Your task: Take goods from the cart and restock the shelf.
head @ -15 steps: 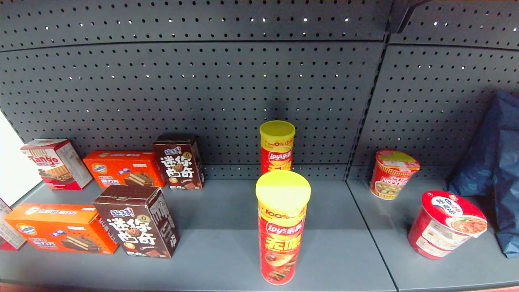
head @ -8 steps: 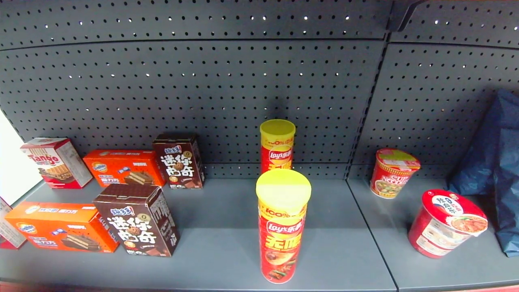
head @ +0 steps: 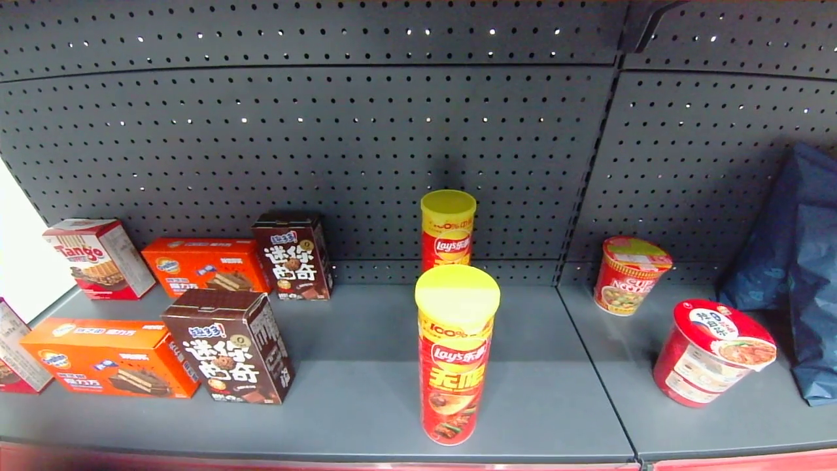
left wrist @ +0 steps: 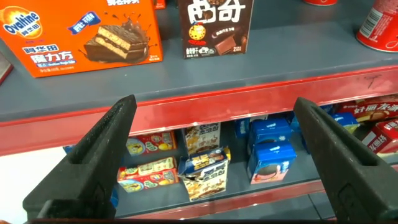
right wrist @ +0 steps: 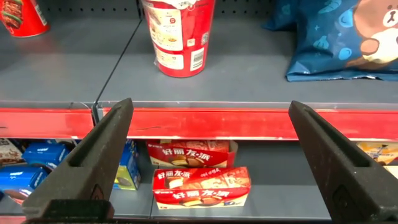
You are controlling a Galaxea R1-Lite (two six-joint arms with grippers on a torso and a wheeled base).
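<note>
On the grey shelf (head: 366, 366) two chip cans stand upright, one at the front (head: 456, 353) and one at the back (head: 448, 229). Left of them lie orange cake boxes (head: 108, 356), brown cookie boxes (head: 232, 347) and a wafer box (head: 98, 258). Right of them are a noodle cup (head: 629, 275) and a noodle bowl (head: 709, 353). My left gripper (left wrist: 214, 162) is open and empty, in front of the shelf's red edge (left wrist: 205, 109), below the orange box (left wrist: 87, 37). My right gripper (right wrist: 211, 162) is open and empty too, in front of the red edge (right wrist: 249, 121), below the noodle bowl (right wrist: 177, 34).
A blue snack bag (head: 794, 261) leans at the shelf's right end. A perforated back panel (head: 327, 144) closes the shelf behind. The lower shelf holds blue packs (left wrist: 270, 152) and red boxes (right wrist: 199, 183). Bare shelf lies between the cans and the noodle cup.
The whole head view has shifted slightly, so the camera moved; the shelf's red front edge now shows at the bottom. The goods on the shelf have not moved.
</note>
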